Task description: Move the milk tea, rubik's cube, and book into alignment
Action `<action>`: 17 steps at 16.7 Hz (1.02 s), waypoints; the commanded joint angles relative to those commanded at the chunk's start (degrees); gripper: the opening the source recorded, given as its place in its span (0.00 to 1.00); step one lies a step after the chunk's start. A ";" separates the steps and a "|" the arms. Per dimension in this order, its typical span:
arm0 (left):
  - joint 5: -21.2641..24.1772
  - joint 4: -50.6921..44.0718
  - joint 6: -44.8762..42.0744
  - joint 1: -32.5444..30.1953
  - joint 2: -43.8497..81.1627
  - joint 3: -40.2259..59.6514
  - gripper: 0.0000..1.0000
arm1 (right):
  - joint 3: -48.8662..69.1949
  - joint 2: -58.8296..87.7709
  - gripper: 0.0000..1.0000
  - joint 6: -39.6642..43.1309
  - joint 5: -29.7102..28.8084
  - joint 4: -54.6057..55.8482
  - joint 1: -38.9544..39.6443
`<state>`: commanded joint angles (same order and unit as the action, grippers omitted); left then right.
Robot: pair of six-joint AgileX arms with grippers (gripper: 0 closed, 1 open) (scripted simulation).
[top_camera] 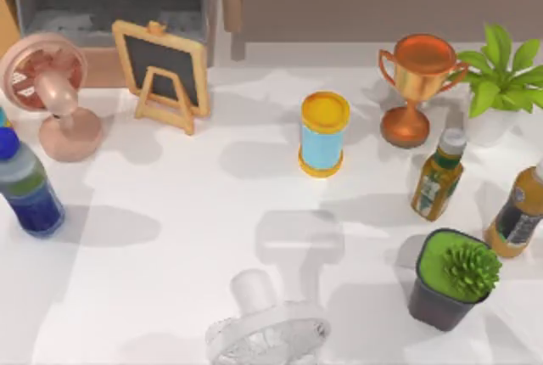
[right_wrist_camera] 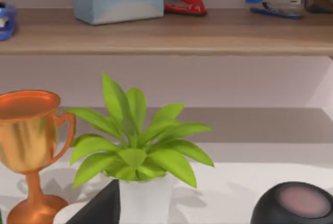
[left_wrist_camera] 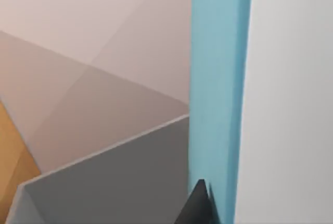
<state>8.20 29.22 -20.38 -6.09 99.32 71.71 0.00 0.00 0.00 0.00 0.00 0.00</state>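
Observation:
The milk tea (top_camera: pixel 324 134), a light blue cup with a yellow lid and base, stands upright a little right of the table's middle. The rubik's cube is out of view. A dark part of my left gripper (left_wrist_camera: pixel 199 207) sits right against a tall light blue slab; I cannot tell what the slab is. A dark part of my right gripper (right_wrist_camera: pixel 99 208) shows low in the right wrist view, in front of a white-potted leafy plant (right_wrist_camera: pixel 138 151) and beside a copper trophy (right_wrist_camera: pixel 26 146).
Trophy (top_camera: pixel 416 85), leafy plant (top_camera: pixel 501 76) and two bottles (top_camera: pixel 439 176) (top_camera: pixel 516 212) crowd the right side, with a succulent pot (top_camera: pixel 450 276) in front. A white fan (top_camera: pixel 263 327) stands at the front, a pink fan (top_camera: pixel 47 93), chalkboard (top_camera: pixel 161 68) and blue bottle (top_camera: pixel 25 182) at the left.

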 joint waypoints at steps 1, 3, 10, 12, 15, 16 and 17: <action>3.75 -0.77 -4.76 1.91 -2.61 -1.81 0.00 | 0.00 0.00 1.00 0.00 0.00 0.00 0.00; 11.40 -2.14 -15.16 6.56 -7.92 -5.84 0.00 | 0.00 0.00 1.00 0.00 0.00 0.00 0.00; 32.59 -3.90 -54.79 30.02 -19.71 -23.51 0.00 | 0.00 0.00 1.00 0.00 0.00 0.00 0.00; 35.66 -3.56 -65.48 37.19 -19.29 -29.43 0.00 | 0.00 0.00 1.00 0.00 0.00 0.00 0.00; 37.85 -2.51 -79.62 45.67 -15.99 -37.94 0.00 | 0.00 0.00 1.00 0.00 0.00 0.00 0.00; 37.98 -2.07 -83.68 47.57 -14.35 -40.45 0.00 | 0.00 0.00 1.00 0.00 0.00 0.00 0.00; 37.82 -1.59 -87.36 48.95 -12.52 -42.69 0.00 | 0.00 0.00 1.00 0.00 0.00 0.00 0.00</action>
<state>46.02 27.63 -107.74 42.86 86.81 29.02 0.00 0.00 0.00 0.00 0.00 0.00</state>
